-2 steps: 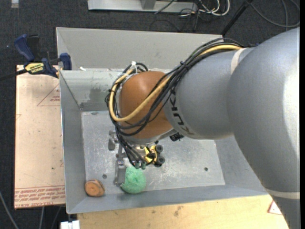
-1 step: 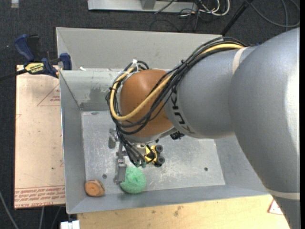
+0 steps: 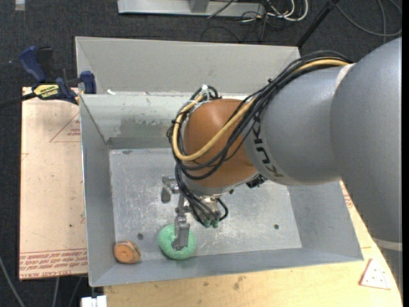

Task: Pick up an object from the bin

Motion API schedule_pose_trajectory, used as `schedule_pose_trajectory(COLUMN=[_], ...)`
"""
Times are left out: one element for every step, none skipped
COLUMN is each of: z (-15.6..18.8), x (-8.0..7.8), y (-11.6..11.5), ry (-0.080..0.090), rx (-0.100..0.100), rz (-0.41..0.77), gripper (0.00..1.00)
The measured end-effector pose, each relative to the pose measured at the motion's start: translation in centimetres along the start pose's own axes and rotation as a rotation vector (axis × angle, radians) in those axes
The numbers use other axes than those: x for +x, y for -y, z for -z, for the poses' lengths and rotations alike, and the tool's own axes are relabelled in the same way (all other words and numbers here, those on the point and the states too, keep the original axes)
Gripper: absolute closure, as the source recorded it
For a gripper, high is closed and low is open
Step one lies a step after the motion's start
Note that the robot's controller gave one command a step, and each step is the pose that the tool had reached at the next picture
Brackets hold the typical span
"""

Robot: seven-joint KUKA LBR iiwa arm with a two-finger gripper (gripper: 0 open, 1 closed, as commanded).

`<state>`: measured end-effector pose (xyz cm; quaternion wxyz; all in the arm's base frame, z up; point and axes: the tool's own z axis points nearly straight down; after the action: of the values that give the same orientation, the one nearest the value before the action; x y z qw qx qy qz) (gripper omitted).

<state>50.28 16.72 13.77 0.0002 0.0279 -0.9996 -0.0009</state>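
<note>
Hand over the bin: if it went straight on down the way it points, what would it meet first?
Most likely the green ring by the bin's near wall, directly under the hand; depth is unclear, so they may already touch.

Arm (image 3: 332, 126) is cut off at the right edge. Its orange cover (image 3: 217, 142) hides the middle of the bin (image 3: 96, 171) floor. Gripper (image 3: 183, 234) covers part of the green ring (image 3: 167, 242).
</note>
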Motion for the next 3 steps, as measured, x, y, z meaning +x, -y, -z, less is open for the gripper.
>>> schedule_pose_trajectory(z=[-2.2,-5.0,-6.5], x=[-1.1,1.8,0.7], y=[2.9,2.1,3.0], ry=[0.001,0.002,0.0], rx=[0.001,0.001,-0.002], rz=[-0.13,-0.142,0.192], gripper=[0.0,0.0,1.0])
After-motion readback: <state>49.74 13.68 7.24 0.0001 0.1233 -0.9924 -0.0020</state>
